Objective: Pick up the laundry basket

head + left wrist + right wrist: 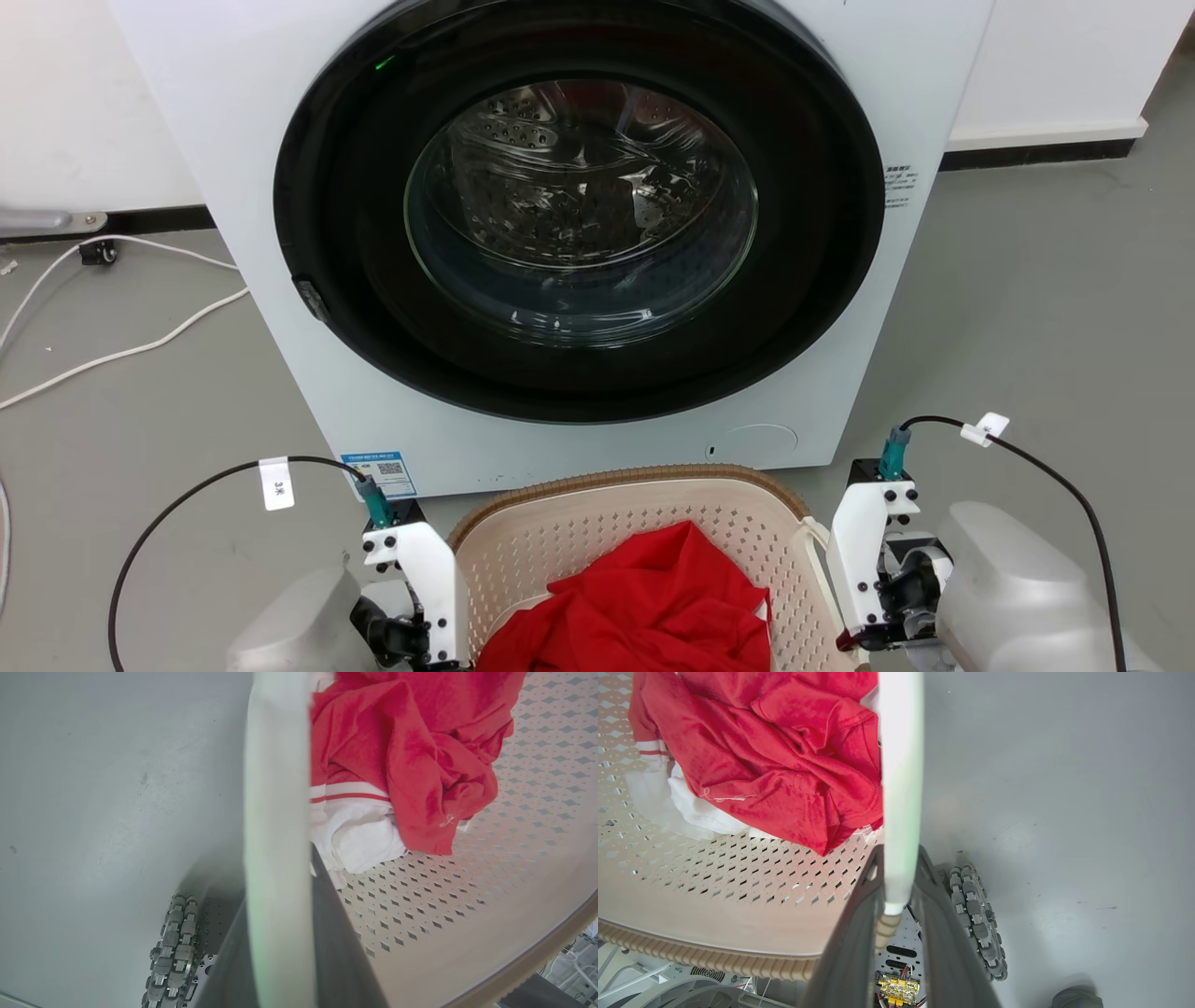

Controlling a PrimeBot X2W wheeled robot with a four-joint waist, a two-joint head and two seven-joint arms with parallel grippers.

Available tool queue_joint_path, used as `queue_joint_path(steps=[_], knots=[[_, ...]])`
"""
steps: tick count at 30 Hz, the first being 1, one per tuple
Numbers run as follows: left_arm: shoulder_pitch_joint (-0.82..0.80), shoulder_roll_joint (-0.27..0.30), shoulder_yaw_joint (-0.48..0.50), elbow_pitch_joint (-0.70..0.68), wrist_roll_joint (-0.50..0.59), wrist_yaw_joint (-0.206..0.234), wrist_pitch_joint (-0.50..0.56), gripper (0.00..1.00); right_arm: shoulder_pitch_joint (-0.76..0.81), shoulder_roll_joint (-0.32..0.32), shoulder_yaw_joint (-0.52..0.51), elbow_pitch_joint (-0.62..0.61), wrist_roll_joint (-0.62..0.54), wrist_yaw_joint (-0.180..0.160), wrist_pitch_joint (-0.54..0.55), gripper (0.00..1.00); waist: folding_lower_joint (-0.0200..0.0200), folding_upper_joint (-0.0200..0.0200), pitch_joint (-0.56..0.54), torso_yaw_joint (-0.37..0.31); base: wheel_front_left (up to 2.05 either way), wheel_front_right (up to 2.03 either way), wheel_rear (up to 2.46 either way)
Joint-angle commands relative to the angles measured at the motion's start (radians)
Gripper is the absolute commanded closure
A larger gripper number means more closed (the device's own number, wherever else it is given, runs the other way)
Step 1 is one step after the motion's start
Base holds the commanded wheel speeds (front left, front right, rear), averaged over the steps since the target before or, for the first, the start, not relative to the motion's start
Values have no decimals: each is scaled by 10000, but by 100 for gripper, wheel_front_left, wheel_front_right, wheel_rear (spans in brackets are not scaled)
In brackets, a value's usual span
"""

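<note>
Pinched narrow on white loops, my left claw (280, 882) holds the left handle (275, 765) and my right claw (899, 877) the right handle (901, 765) of the laundry basket (597, 523), low before the washing machine (597, 233). Light, springy plastic, I judge; the thin handles may flex. A red garment (653, 597) hides its bottom, and its near rim is cut off.
</note>
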Motion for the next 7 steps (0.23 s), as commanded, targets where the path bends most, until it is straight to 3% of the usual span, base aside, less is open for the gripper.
queue_joint_path(steps=[1,7], knots=[[-43,-36,0,-69,-105,-105,-38,100,177,-7,19,25,-87,-3,-32,100,0,0,1,3,0,0,0],[-45,-30,-52,-44,-151,-105,-73,100,200,23,-67,24,-118,-3,-30,100,0,0,22,13,0,0,0]])
